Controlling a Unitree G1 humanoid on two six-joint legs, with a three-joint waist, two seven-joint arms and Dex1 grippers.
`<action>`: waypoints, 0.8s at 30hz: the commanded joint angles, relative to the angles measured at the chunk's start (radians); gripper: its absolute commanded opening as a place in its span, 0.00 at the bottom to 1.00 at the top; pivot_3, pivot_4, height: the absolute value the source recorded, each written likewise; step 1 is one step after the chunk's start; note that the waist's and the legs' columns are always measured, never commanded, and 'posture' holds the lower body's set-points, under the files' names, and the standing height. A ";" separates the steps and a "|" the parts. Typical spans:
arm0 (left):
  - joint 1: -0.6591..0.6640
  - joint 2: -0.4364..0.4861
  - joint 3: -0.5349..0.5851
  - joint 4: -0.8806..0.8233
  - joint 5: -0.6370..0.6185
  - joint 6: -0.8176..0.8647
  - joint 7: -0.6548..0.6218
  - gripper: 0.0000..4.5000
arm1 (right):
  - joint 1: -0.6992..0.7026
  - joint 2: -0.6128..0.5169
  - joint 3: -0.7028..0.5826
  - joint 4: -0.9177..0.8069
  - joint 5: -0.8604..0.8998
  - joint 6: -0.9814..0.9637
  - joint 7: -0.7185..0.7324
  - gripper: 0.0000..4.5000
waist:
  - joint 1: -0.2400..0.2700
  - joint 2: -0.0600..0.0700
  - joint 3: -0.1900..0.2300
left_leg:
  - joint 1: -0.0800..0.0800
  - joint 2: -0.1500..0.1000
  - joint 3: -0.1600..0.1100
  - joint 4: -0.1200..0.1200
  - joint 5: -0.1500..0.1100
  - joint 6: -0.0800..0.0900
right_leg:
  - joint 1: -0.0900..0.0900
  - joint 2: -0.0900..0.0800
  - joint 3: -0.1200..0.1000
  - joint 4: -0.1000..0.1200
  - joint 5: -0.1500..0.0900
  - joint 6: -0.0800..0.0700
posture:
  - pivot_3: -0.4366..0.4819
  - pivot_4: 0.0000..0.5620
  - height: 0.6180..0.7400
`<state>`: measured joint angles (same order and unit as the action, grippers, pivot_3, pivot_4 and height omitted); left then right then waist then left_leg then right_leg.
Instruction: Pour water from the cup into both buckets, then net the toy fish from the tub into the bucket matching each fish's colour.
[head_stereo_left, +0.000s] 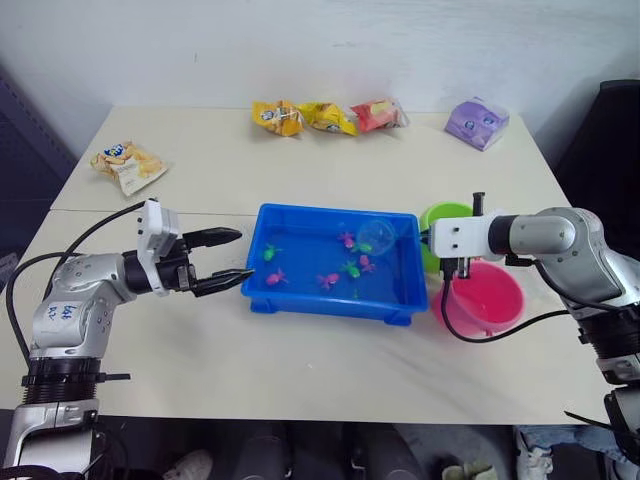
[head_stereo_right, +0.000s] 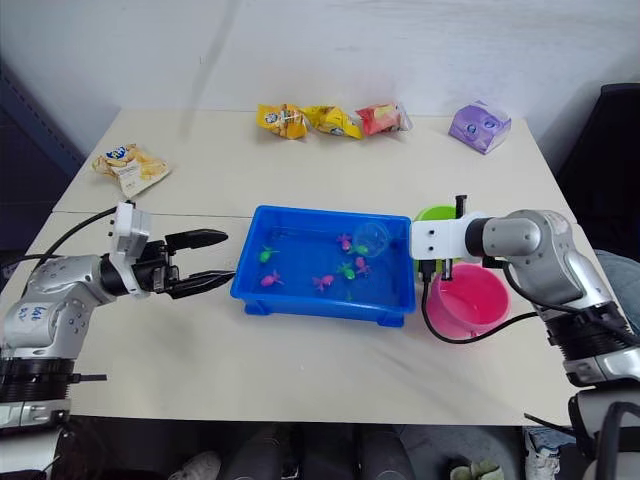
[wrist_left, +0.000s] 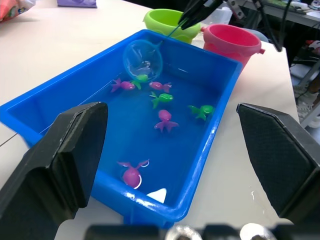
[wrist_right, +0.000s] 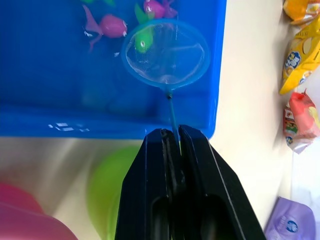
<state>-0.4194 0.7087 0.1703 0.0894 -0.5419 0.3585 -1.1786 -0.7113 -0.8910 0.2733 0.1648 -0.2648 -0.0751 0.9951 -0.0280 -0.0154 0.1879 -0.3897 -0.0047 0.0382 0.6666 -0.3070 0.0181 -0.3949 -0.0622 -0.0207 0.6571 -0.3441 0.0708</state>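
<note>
Right now your shallow bright-blue rectangular plastic tub (head_stereo_left: 300, 300) sits mid-table holding water and several tiny plastic fish (wrist_left: 162, 120), pink and green mixed. Your right gripper (wrist_right: 171, 145) has its black fingers pinched together on the thin blue handle of the small round light-blue hoop net (wrist_right: 165, 52), whose hoop hangs over the tub's far right corner with a green fish (wrist_right: 143, 40) at its edge. Just beside the tub's right end stand the lime-green round plastic pail (head_stereo_left: 443, 217) and the pink round plastic pail (head_stereo_left: 483, 297); the pink one looks empty, but you cannot tell what the green one holds. Your left gripper (head_stereo_left: 232, 256) hovers at the tub's left end, jaws spread wide, empty.
</note>
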 joint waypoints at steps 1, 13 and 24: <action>-0.024 0.002 -0.007 0.008 0.008 -0.022 -0.014 0.99 | -0.035 0.005 -0.006 -0.009 -0.029 -0.011 -0.004 0.00 | -0.001 0.000 0.000 | 0.000 0.000 0.000 0.000 0.000 0.000 | 0.000 0.000 0.000 0.000 0.000 0.000 | 0.48 0.27 1.00; -0.046 -0.019 -0.016 0.044 0.020 -0.055 -0.020 0.99 | -0.013 0.019 0.010 -0.074 0.001 0.030 0.121 0.00 | 0.000 0.000 0.000 | 0.000 0.000 0.000 0.000 0.000 0.000 | 0.000 0.000 0.000 0.001 0.000 0.000 | 0.48 0.27 1.00; -0.029 -0.016 -0.011 0.029 0.018 -0.055 -0.013 0.99 | 0.020 0.012 -0.024 -0.151 0.074 0.218 0.201 0.00 | 0.000 0.000 0.000 | 0.000 0.000 0.000 0.001 0.000 0.000 | 0.000 0.000 0.000 0.001 0.000 0.000 | 0.48 0.27 1.00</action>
<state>-0.4531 0.6864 0.1444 0.1357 -0.5209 0.3164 -1.1924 -0.6944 -0.8639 0.2976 0.0654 -0.2244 0.1018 1.1772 -0.0281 -0.0154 0.1879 -0.3897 -0.0047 0.0382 0.6674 -0.3069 0.0180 -0.3950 -0.0621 -0.0207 0.6584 -0.3441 0.0708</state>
